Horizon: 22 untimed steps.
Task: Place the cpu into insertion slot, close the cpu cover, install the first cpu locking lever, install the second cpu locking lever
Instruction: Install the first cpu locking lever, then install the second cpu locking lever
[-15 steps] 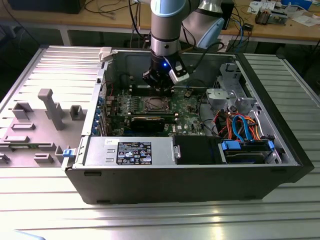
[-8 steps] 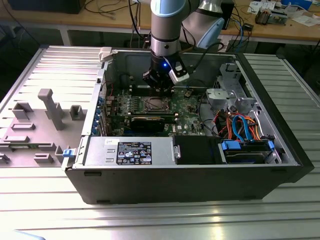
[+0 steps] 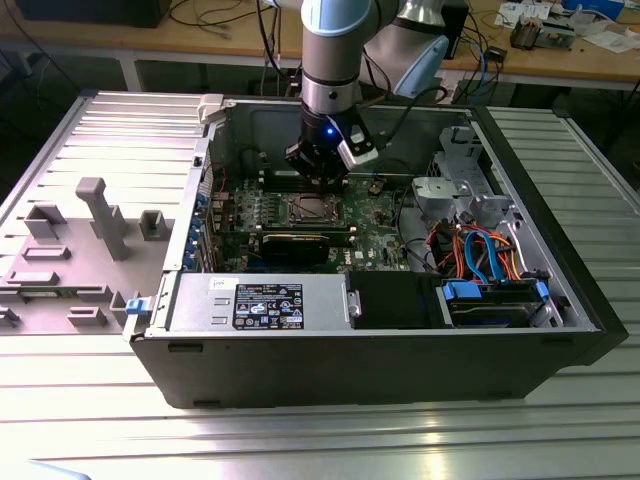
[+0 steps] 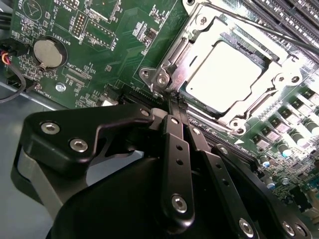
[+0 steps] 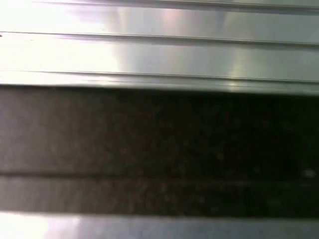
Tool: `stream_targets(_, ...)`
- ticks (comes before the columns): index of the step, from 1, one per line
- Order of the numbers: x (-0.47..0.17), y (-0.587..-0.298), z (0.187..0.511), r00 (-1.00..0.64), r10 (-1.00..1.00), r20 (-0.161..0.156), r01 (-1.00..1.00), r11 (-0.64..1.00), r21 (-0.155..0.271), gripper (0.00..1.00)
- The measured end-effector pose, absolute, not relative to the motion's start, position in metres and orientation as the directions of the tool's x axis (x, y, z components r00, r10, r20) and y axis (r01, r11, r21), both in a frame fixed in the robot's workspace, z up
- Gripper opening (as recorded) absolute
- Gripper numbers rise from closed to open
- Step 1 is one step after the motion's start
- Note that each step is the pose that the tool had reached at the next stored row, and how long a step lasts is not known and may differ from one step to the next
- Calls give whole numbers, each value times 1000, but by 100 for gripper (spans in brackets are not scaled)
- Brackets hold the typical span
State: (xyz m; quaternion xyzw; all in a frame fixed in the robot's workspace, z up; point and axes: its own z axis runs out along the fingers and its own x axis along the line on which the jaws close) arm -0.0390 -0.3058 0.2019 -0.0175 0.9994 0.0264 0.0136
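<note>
Exterior view: gripper [image 3: 322, 178] lowered inside the open computer case [image 3: 400, 360] on the ribbed metal surface [image 3: 90, 130], just over the insertion slot [image 3: 311, 209] on the green motherboard [image 3: 375, 235]. Second wrist view: gripper [image 4: 175, 100] fingers pressed together, nothing between them, tips at the corner of the cpu cover [image 4: 199, 40]; cpu [image 4: 227, 74] seated flat in the insertion slot, cover frame down around it. First wrist view: blurred metal ridges and a dark band.

No legible txt — motherboard [image 4: 99, 55] print, PSU label [image 3: 268, 305] unreadable
</note>
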Motion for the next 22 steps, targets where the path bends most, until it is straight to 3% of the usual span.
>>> stream_targets(22,-39,-310,209,-999,-34,-28,-36,998,49,11)
